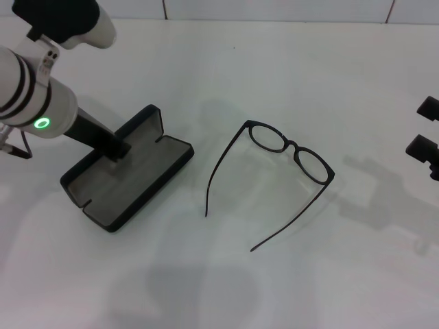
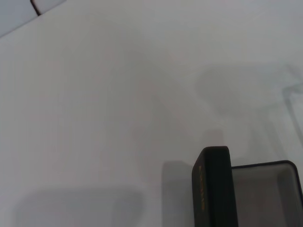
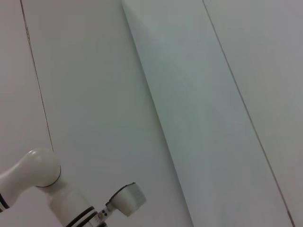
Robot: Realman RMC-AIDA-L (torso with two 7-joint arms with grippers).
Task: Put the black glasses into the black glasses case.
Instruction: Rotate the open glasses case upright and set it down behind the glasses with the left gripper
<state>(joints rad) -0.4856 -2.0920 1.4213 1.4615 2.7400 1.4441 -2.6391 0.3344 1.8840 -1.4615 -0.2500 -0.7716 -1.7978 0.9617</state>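
On the white surface point(image 1: 274, 288) we see the black glasses point(image 1: 291, 151), thin black frames with small oval clear lenses, lying with both long slender temple arms unfolded, well apart from and to the right of the black glasses case point(image 1: 127, 181), a rectangular hard black hinged case lying open with its grey lining up. Our left end effector point(image 1: 118, 147) reaches down over the open case, touching the lining near the hinge or hovering above it; we cannot tell which, nor how far its fingers are spread, or whether it grips anything. Our right end effector point(image 1: 426, 140) sits at the right edge, holding nothing, wide open. We judge the glasses light, springy and fragile: grip the bridge or a rim edge, not a lens, and the spread arms may need folding to fit.
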